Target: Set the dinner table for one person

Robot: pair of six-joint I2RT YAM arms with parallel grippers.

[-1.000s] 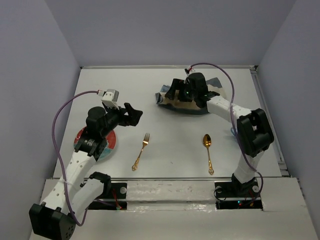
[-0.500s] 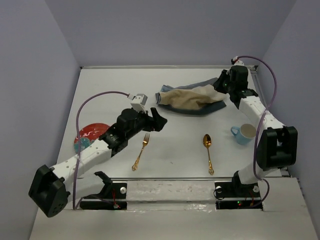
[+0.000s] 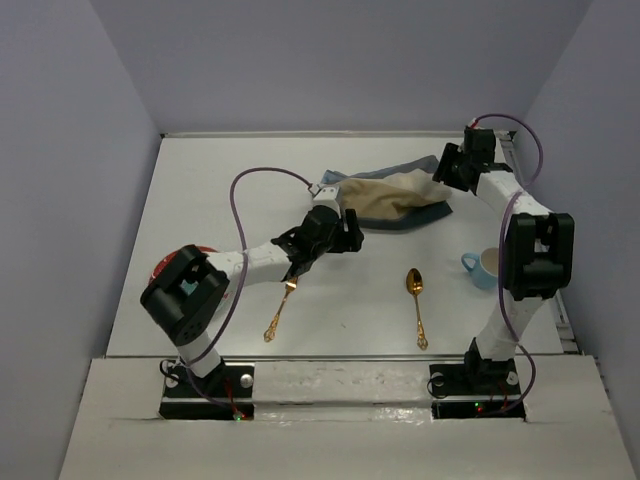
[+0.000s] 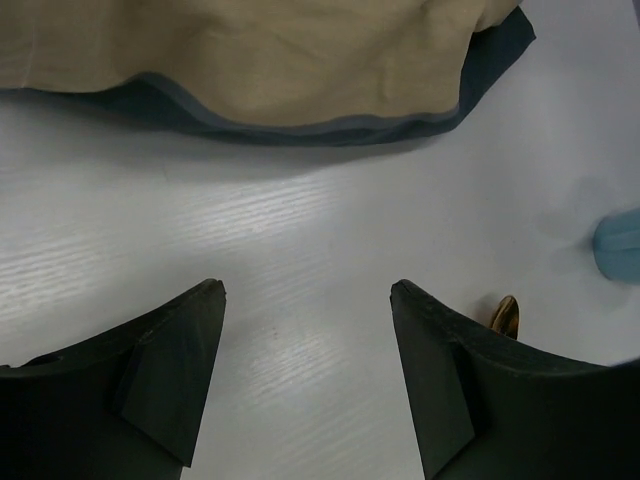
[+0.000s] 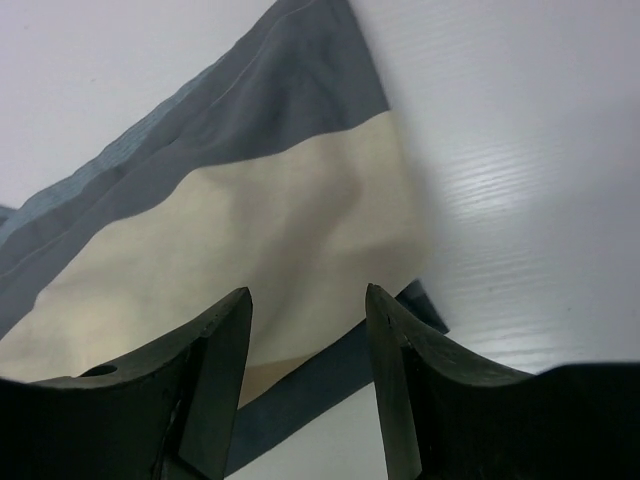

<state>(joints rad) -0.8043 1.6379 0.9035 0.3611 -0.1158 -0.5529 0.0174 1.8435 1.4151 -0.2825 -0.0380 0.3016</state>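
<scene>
Bracketing crumpled mat point(image 3: 385, 200) at opposite sides, prob. to spread it.
L pincer point(image 4: 308, 292) apart, empty; R pincer point(image 5: 308, 295) apart over corner, no grip.

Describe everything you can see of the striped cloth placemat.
The placemat is soft cloth, beige in the middle with grey and dark blue bands along its edges. It lies rumpled and partly folded, not flat, at the far middle of the white table. The right claw hangs open over its right corner. The left claw is open just short of its near edge, not touching it. Nothing rests on it.
</scene>
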